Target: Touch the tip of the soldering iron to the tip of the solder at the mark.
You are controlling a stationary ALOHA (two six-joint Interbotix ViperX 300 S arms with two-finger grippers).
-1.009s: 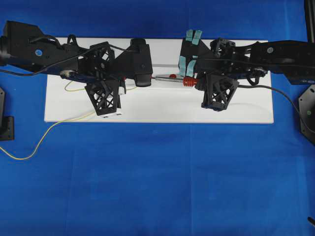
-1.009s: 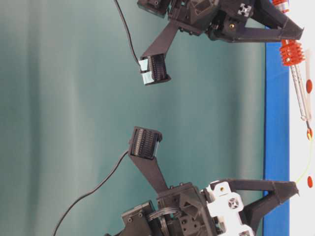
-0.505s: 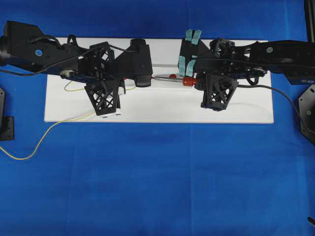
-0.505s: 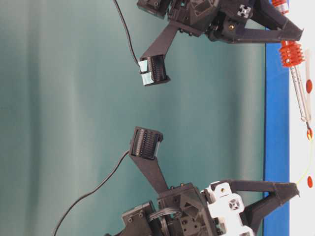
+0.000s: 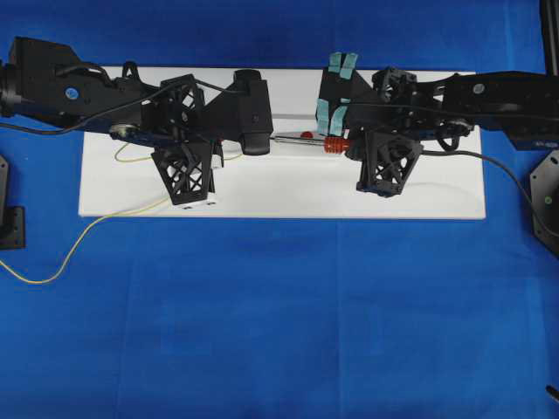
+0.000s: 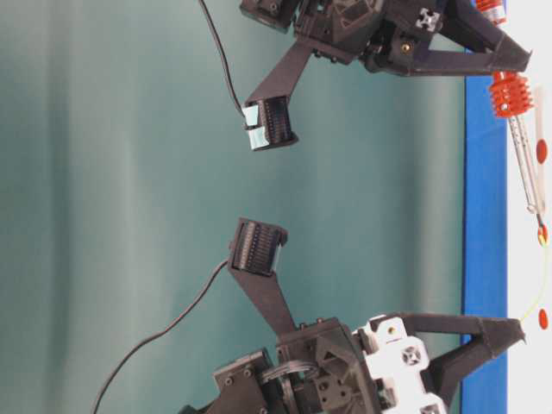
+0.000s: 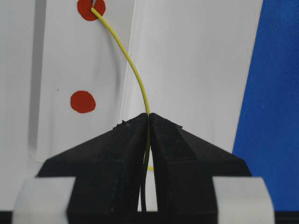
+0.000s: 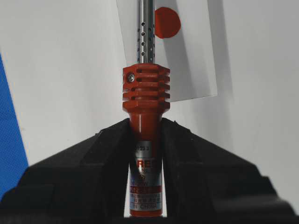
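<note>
My right gripper (image 8: 145,126) is shut on the orange-red handle of the soldering iron (image 8: 145,88). It holds the iron low over the white board (image 5: 279,196), with the silver shaft (image 5: 293,138) pointing left. My left gripper (image 7: 149,116) is shut on the thin yellow solder (image 7: 135,74). The solder curves forward and its tip lies on a red mark (image 7: 91,8). In the table-level view the iron's tip (image 6: 541,226) and the solder's end meet at the middle red mark (image 6: 542,235). Whether they touch I cannot tell.
Two more red marks (image 6: 542,151) (image 6: 543,319) flank the middle one on the board. The solder's loose tail (image 5: 79,240) trails off the board onto the blue cover at the left. The iron's black cord (image 5: 498,166) runs off to the right. Black mounts (image 5: 9,214) (image 5: 546,201) stand at both table edges.
The iron stayed still over the last second. The left arm's body shifted a little. Both grips are unchanged and the tips stay at the middle mark.
</note>
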